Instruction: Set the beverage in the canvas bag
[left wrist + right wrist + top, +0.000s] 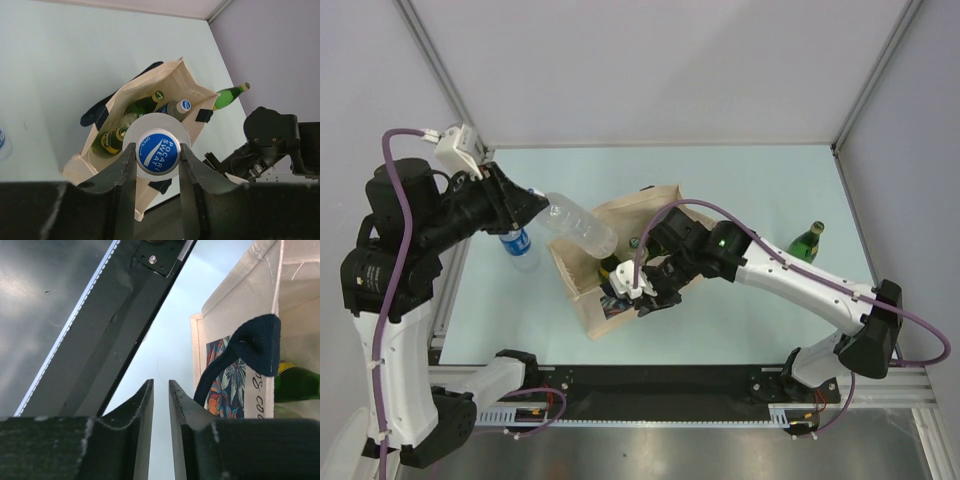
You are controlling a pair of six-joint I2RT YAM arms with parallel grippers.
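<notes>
Left gripper (538, 207) is clamped tight on the neck of the beverage (158, 151), a clear bottle with a blue Pocari Sweat cap. It's up in the air on a slant, its base over the left rim of the canvas bag (582, 305). Not in yet! Below, the bag stands open on the table (740, 310), already carrying green bottles with gold caps (121, 133) and a blue-capped bottle (185, 105). Right gripper (161, 385) sits at the bag's near side, fingers only a narrow slit apart with nothing between them, the navy handle (252, 347) just beside. Out on the table, a lone green bottle (807, 241) lies well to the right, and a blue-labelled bottle (518, 245) sits beneath the left arm.
</notes>
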